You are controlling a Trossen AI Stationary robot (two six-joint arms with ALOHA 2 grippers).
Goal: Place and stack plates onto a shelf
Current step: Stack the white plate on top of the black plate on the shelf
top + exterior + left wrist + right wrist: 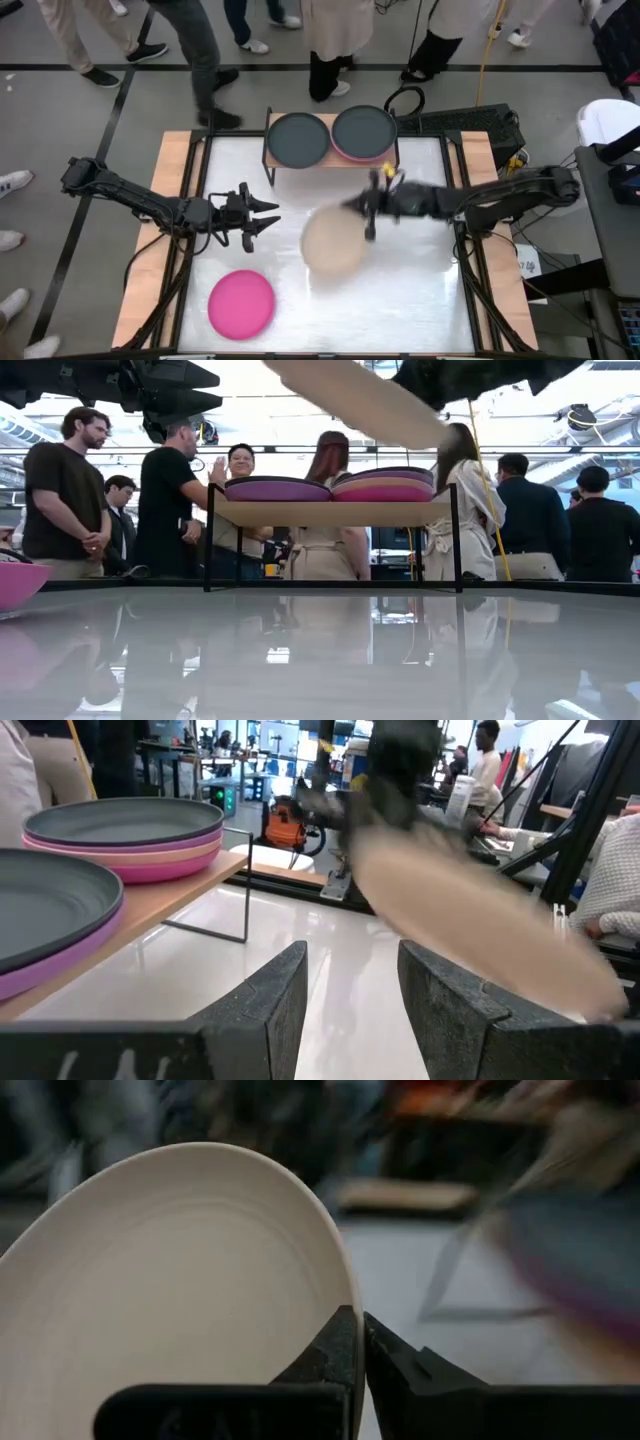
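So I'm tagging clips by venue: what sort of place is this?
Probably a public demo floor or expo: people stand close around the table, cables cross the floor, and booths show behind.

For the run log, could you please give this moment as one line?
right gripper: shut on cream plate, airborne | left gripper: open | shelf: two stacks

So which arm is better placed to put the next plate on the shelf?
The right. The right gripper is shut on the cream plate and holds it in the air near the shelf. The left gripper is open and empty.
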